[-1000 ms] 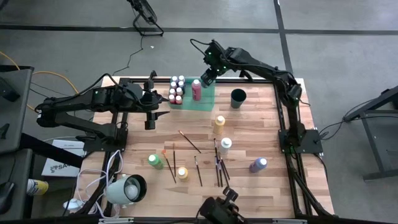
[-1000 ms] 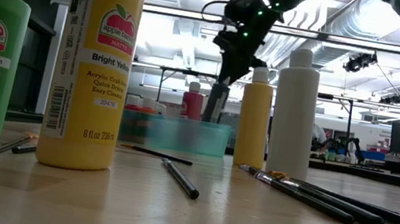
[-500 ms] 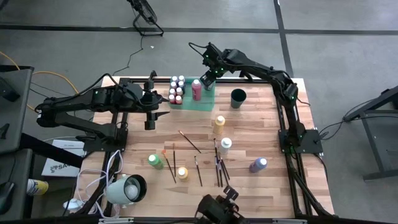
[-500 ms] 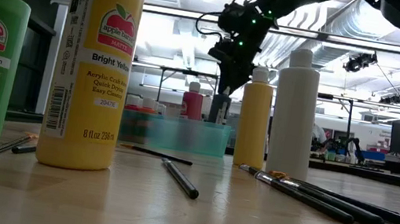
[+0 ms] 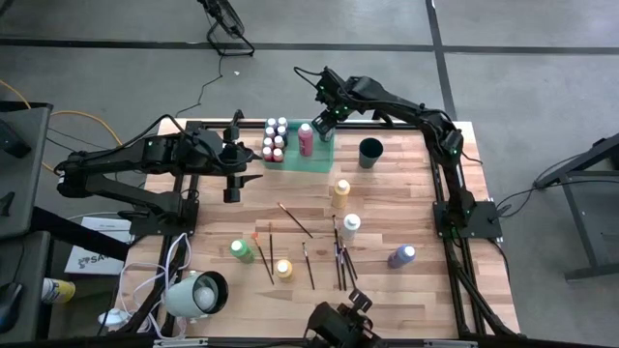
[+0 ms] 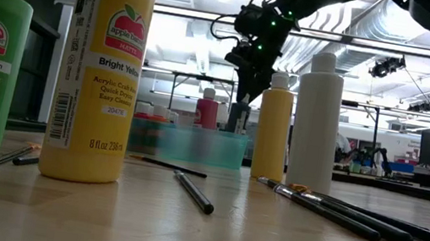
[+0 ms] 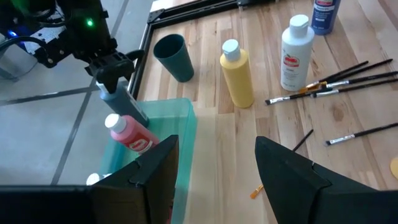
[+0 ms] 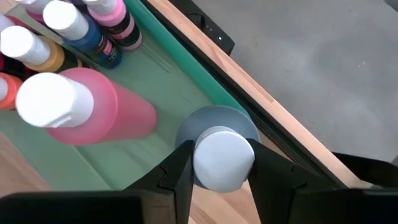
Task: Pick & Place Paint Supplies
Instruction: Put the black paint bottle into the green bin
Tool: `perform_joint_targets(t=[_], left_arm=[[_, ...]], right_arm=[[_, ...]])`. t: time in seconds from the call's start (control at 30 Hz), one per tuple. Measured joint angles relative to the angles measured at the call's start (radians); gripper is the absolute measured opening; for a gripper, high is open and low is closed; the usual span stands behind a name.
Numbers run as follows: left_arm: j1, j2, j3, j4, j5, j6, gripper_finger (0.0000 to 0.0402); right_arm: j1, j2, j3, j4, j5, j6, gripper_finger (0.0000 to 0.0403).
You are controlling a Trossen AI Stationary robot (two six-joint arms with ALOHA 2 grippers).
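at the table's near edge the loose supplies stand and lie: a green bottle [image 5: 240, 249], a bright yellow bottle [image 5: 283, 268], a purple bottle [image 5: 401, 255] and several dark-handled paintbrushes [image 5: 340, 256] flat on the wood. a little farther in stand a white bottle [image 5: 350, 224] and a mustard-yellow bottle [image 5: 340, 189], well apart from the dark round cup [image 5: 369, 152]. at the far edge sits the translucent green tray [image 5: 323, 153], with a cluster of small bottles [image 5: 275, 140] and a pink bottle [image 5: 306, 139] standing in it. the right gripper [image 8: 219, 163] is over the tray's far corner, its fingers pinching the white cap of a grey bottle [image 8: 217, 146] (held upright, beside the pink one). the left gripper [image 5: 232, 182] hangs off to the left of the tray, fingers spread and holding nothing.
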Motion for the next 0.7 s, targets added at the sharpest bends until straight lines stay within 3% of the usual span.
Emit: perform_joint_targets(t=[0.7], left_arm=[[0.0,0.0,0.0,-0.007,0.001,0.0,0.0207]], right_arm=[[-0.004,0.027,-0.003,0.019,0.007,0.004,0.0127]])
